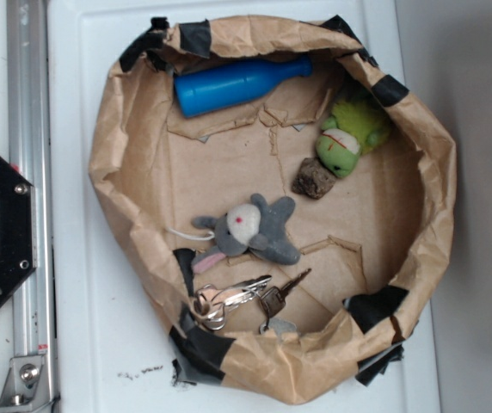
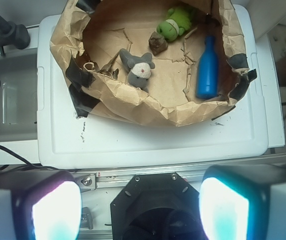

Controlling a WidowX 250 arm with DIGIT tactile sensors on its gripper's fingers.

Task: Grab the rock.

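The rock (image 1: pixel 314 179) is a small dark grey-brown lump on the brown paper floor of the paper nest (image 1: pixel 108 146), touching the green plush toy's (image 1: pixel 349 138) head. In the wrist view the rock (image 2: pixel 157 43) lies far off near the top, beside the green toy (image 2: pixel 175 24). My gripper (image 2: pixel 140 210) hangs high above the robot's black base, well short of the nest. Its two glowing pads (image 2: pixel 55 212) stand wide apart with nothing between them. The gripper does not show in the exterior view.
A grey plush animal (image 1: pixel 250 228), a blue bottle (image 1: pixel 237 84) and a bunch of keys (image 1: pixel 242 297) also lie in the nest. The raised crumpled paper wall with black tape (image 1: pixel 375 310) rings everything. The nest sits on a white tray (image 2: pixel 148 137); a metal rail (image 1: pixel 31 172) runs beside it.
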